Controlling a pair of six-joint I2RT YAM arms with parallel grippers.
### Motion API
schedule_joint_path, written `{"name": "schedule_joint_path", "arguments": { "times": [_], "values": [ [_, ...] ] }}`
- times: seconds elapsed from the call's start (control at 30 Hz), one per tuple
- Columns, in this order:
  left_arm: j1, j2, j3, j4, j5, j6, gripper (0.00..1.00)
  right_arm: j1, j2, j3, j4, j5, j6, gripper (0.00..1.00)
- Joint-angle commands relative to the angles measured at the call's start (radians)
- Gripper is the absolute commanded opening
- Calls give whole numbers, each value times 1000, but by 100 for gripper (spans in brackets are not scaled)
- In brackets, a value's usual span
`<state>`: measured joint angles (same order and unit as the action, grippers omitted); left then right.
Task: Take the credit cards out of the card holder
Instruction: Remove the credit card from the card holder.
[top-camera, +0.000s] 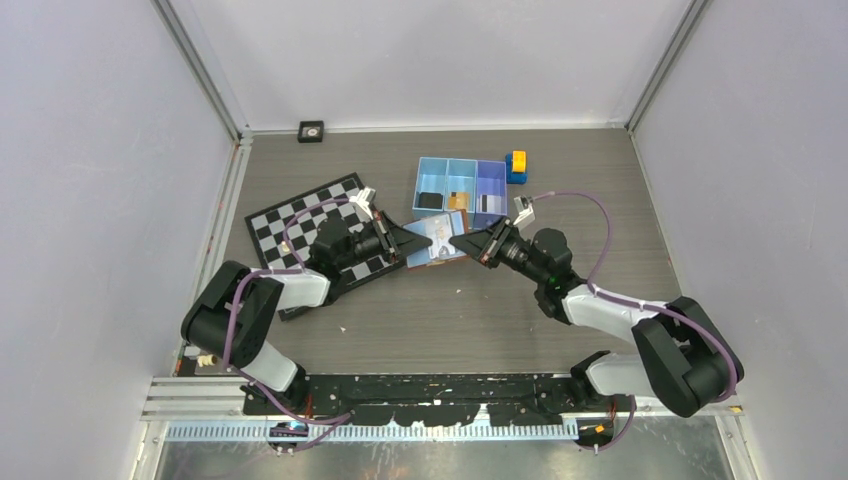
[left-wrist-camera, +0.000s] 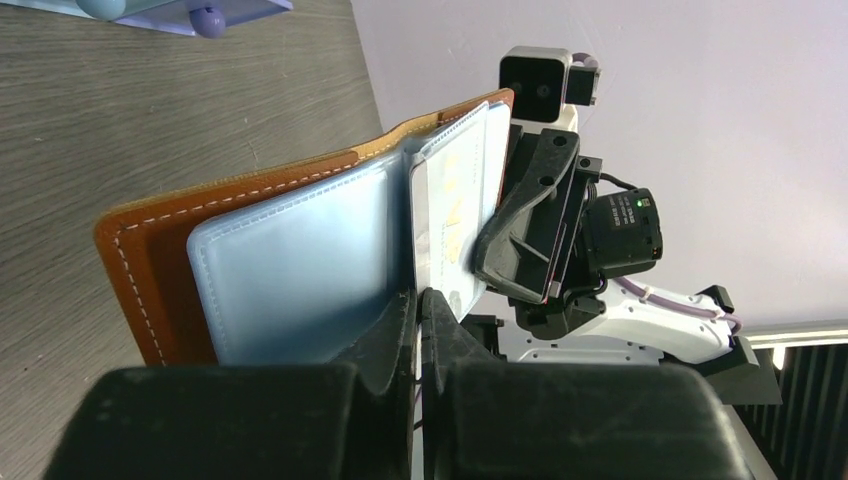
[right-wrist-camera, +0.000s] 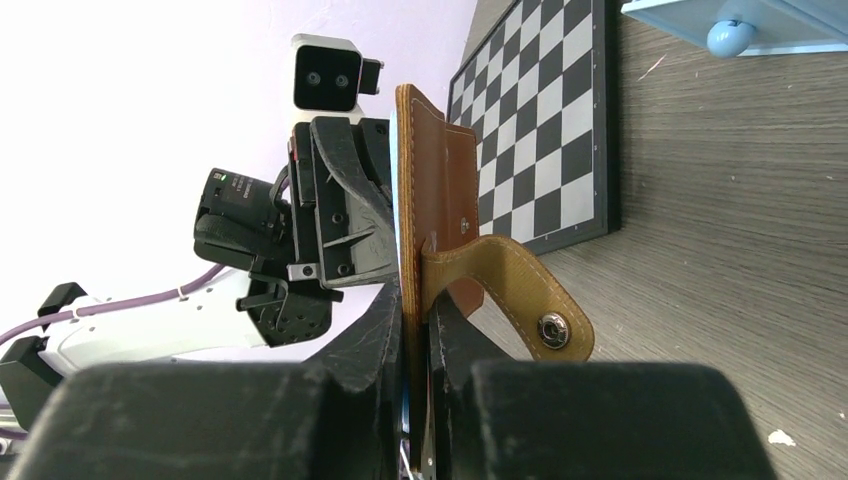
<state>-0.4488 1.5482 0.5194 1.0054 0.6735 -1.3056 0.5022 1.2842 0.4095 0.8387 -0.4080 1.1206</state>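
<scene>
Over the grey wood-grain desk (top-camera: 450, 320), near the blue three-compartment plastic tray (top-camera: 460, 160), the brown leather card holder (top-camera: 440, 228) hung open between both arms, long axis along their line, clear sleeves (left-wrist-camera: 300, 260) facing the left arm. The jaws of the right gripper (right-wrist-camera: 415, 300) pinched its brown cover; those of the left gripper (left-wrist-camera: 420, 295) were pressed together at the sleeves' edge, beside a pale credit card (left-wrist-camera: 452, 190).

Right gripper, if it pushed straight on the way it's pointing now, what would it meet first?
The right gripper is shut on the card holder; straight beyond it, the left gripper, closed at the holder's opposite edge, looks first in line, though depth is unclear.
</scene>
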Motion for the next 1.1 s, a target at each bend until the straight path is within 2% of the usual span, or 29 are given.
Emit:
{"name": "schedule_joint_path", "arguments": {
  "times": [0.0, 0.27, 0.43, 0.6, 0.7, 0.8, 0.93, 1.07],
  "values": [
    [12, -11, 3, 39, -2, 3, 0, -13, -74, -10, 45, 42, 1, 1],
    [22, -4, -9, 67, -4, -15, 0, -71, -142, -64, 36, 87, 21, 1],
    [26, -13, -14, 65, -9, -14, 0, -81, -211, -70, -69, 135, -12, 0],
    [39, -41, -22, 40, -21, 5, 0, -90, -286, -55, -275, 252, -54, 0],
    [39, -57, -12, -21, -28, 44, 0, -101, -334, -52, -331, 281, -68, 1],
    [39, -50, 10, -67, -52, 81, 0, -110, -419, -21, -471, 344, -113, 0],
    [37, -8, 97, -181, -71, 127, 0, -115, -597, 36, -739, 533, -207, 1],
    [14, 77, 217, -294, -93, 158, 0, -114, -748, 105, -936, 665, -296, 1]
  ]
}}
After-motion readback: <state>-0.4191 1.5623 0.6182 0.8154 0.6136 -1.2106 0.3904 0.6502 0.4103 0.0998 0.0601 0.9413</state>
